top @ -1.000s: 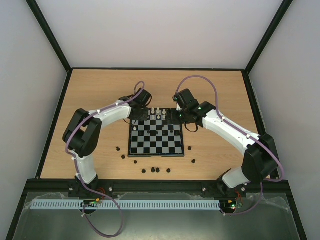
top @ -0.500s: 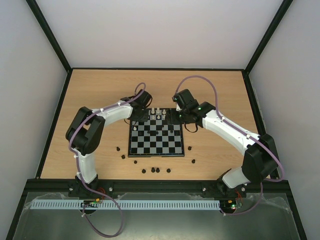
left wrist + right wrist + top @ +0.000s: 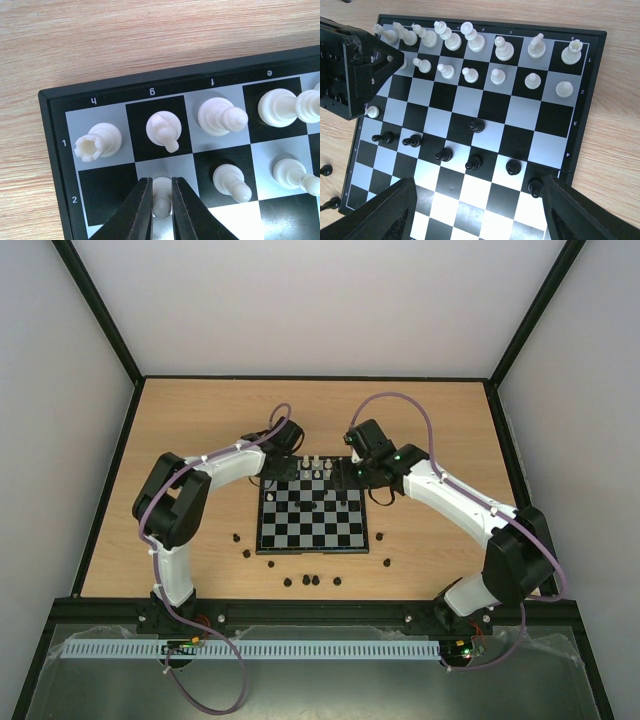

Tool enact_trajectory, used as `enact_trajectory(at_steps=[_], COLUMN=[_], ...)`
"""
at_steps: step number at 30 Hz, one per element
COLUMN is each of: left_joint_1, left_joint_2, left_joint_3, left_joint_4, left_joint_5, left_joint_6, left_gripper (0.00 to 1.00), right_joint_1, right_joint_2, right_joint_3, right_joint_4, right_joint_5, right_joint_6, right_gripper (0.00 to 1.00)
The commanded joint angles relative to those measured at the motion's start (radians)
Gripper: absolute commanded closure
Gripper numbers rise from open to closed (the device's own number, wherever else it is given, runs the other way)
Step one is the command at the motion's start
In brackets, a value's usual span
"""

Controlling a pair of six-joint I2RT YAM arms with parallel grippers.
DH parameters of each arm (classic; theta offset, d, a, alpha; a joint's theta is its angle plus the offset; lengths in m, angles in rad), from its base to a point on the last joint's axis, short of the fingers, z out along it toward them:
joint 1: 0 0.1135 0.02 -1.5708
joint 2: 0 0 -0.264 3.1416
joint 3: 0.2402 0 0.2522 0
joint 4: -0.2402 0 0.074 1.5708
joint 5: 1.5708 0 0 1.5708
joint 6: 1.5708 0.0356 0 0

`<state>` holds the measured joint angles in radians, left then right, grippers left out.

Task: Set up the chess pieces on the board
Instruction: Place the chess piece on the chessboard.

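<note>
Left gripper (image 3: 161,182) is clamped on a white pawn (image 3: 161,199) at the far-left corner of the board (image 3: 50,130). The jaws pinch its stem, and the pawn sits over the light second-rank square on the near side of the knight (image 3: 164,130). The wrist view doesn't show whether the base is seated or just above the square. Right gripper (image 3: 479,190) hangs over the board with jaws wide apart, holding nothing.

The step in hand looks like setting this pawn down. To do it well:
- Go straight down until the base is flat, with no sideways drift. The rook (image 3: 97,143), the knight and the neighbouring pawn (image 3: 231,182) all stand close by.
- Centre it on the light square before letting go; it looks roughly centred now.
- Open only a little — wide jaws could clip the neighbouring pawn.
- Lift straight up, clear of the piece tops, before swinging away.

The black square (image 3: 107,192) to the left of the held pawn is bare, so the white rank likely needs one more pawn. Several black pieces (image 3: 306,580) wait on the table (image 3: 200,420) off the board's near edge.
</note>
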<state>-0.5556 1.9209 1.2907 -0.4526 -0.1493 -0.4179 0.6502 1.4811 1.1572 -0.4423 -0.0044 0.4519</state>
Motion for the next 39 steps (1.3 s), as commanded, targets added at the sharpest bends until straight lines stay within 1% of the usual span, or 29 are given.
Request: enact_trajectory(at_steps=[1, 17, 23, 27, 29, 32, 34, 36, 38, 39], left_joint_1=[0.007, 0.006, 0.007, 0.002, -0.003, -0.014, -0.024, -0.033, -0.036, -0.038], left_joint_2=[0.019, 0.017, -0.006, -0.076, -0.124, -0.206, -0.262, -0.318, -0.369, -0.387], left_joint_3=[0.024, 0.024, 0.023, 0.022, 0.015, -0.012, -0.045, -0.093, -0.144, -0.166], left_joint_4=[0.001, 0.009, 0.001, -0.025, -0.038, -0.054, -0.06, -0.066, -0.068, -0.071], left_joint_5=[0.006, 0.02, 0.009, -0.008, -0.022, -0.043, -0.057, -0.075, -0.08, -0.081], left_joint_6=[0.007, 0.007, 0.002, -0.006, -0.013, -0.03, -0.043, -0.06, -0.077, -0.089], left_gripper=[0.86, 0.81, 0.74, 0.69, 0.64, 0.55, 0.44, 0.33, 0.22, 0.17], right_joint_1=[0.009, 0.011, 0.014, 0.015, 0.016, 0.017, 0.017, 0.017, 0.017, 0.017], right_joint_2=[0.012, 0.019, 0.021, 0.022, 0.02, 0.017, 0.011, 0.005, 0.0, -0.001], right_joint_3=[-0.013, -0.013, -0.013, -0.013, -0.014, -0.014, -0.014, -0.016, -0.017, -0.016], right_joint_4=[-0.003, -0.003, -0.004, -0.003, -0.004, -0.004, -0.004, -0.004, -0.003, -0.005], right_joint_5=[0.0, 0.004, 0.002, 0.003, 0.003, 0.004, 0.008, 0.014, 0.017, 0.018], right_joint_6=[-0.007, -0.007, -0.007, -0.007, -0.007, -0.007, -0.006, -0.003, 0.0, 0.001], right_gripper=[0.3, 0.3, 0.3, 0.3, 0.3, 0.29, 0.24, 0.15, 0.02, 0.01])
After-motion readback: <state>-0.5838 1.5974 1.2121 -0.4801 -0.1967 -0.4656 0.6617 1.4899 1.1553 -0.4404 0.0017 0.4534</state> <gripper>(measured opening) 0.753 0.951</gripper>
